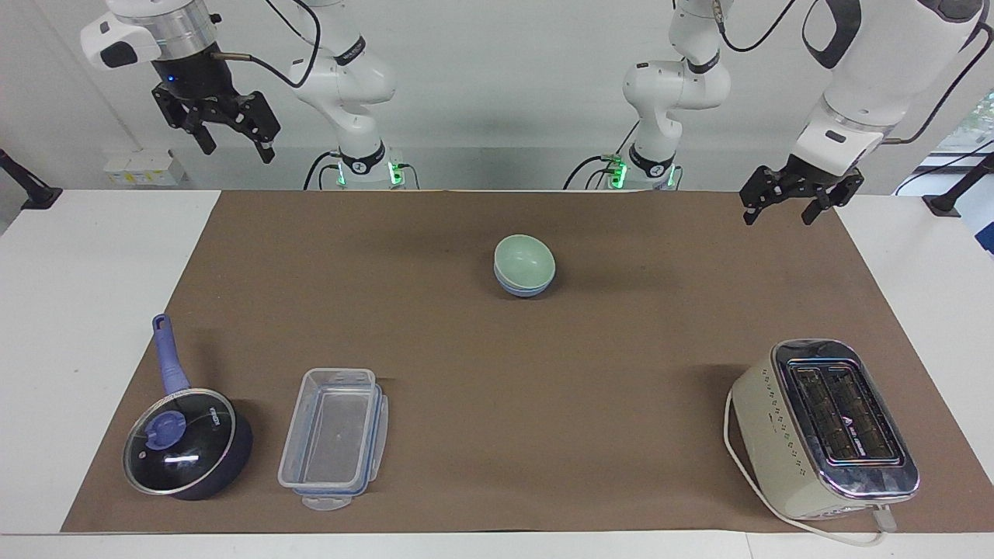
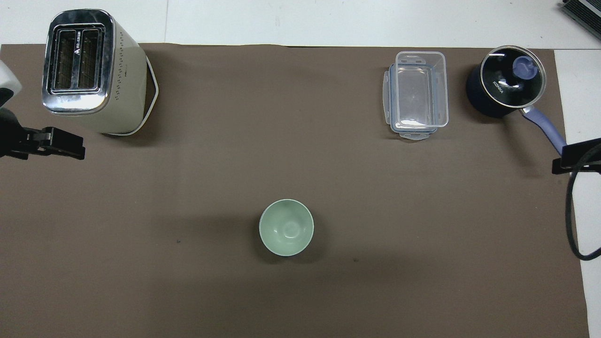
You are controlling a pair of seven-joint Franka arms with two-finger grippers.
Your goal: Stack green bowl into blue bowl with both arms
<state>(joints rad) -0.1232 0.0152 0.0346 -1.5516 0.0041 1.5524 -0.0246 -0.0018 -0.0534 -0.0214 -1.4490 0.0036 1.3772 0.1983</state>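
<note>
The pale green bowl (image 1: 525, 262) sits nested inside the blue bowl (image 1: 522, 289) on the brown mat, in the middle and toward the robots. In the overhead view the green bowl (image 2: 286, 227) hides the blue one. My left gripper (image 1: 780, 210) is open and empty, well raised at the left arm's end; one finger (image 2: 56, 143) shows in the overhead view. My right gripper (image 1: 233, 140) is open and empty, raised high at the right arm's end; only a finger (image 2: 575, 157) shows overhead.
A cream toaster (image 1: 827, 427) stands far from the robots at the left arm's end. A clear plastic container (image 1: 335, 435) and a dark pot with blue handle and glass lid (image 1: 182, 442) stand far from the robots at the right arm's end.
</note>
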